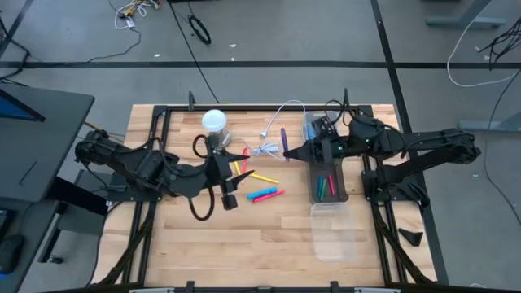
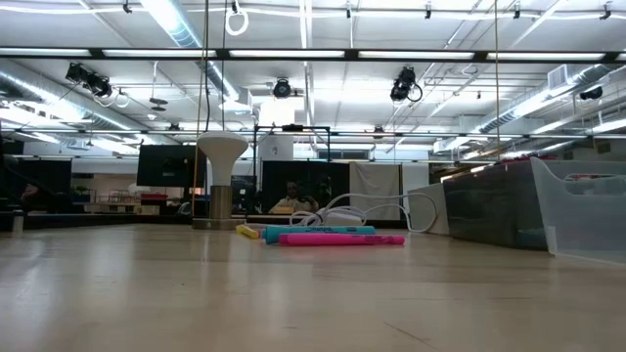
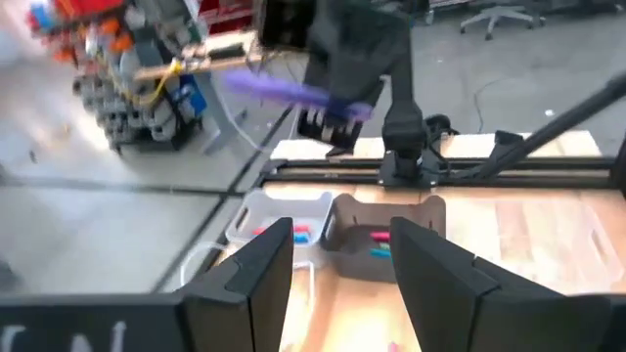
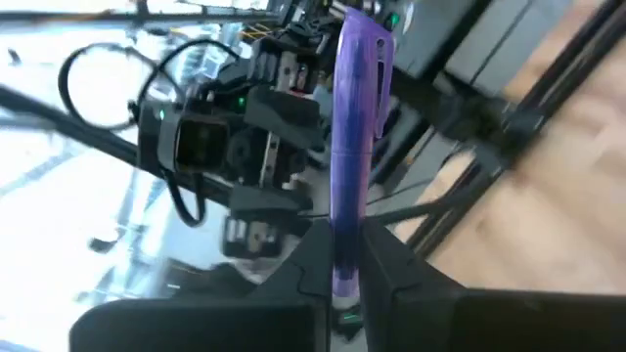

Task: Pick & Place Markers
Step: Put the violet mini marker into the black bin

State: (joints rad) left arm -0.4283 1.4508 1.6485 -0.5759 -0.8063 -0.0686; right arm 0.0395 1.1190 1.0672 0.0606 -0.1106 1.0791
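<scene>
On the wooden tabletop (image 1: 244, 236), left to right. Left arm reaching in from the left edge, left pincer (image 1: 229, 181) raised near the centre, fingers (image 3: 256, 269) parted with nothing between them. Beside it, loose markers (image 1: 262, 194) lying flat: yellow, red, pink, blue, with a white cable (image 1: 264, 149) coiled just behind and a white round-topped stand (image 1: 213, 121) further back. Right pincer (image 1: 291, 153) next, clamped on a purple marker (image 4: 350, 147) that lies level between its jaws, off the surface, just beside the dark bin (image 1: 327, 183). Bin already holding a few markers, green and pink. Clear plastic container (image 1: 334, 232) touching the bin's near end, apparently holding nothing.

Step in hand, by judgement: carry phase of one marker, purple one lifted and not yet dropped. Next move likely calls for swinging the right pincer over the bin opening, lowering, then letting go. Left pincer looks free to go down for one of the loose markers.

No readable brand, label or writing anywhere.
</scene>
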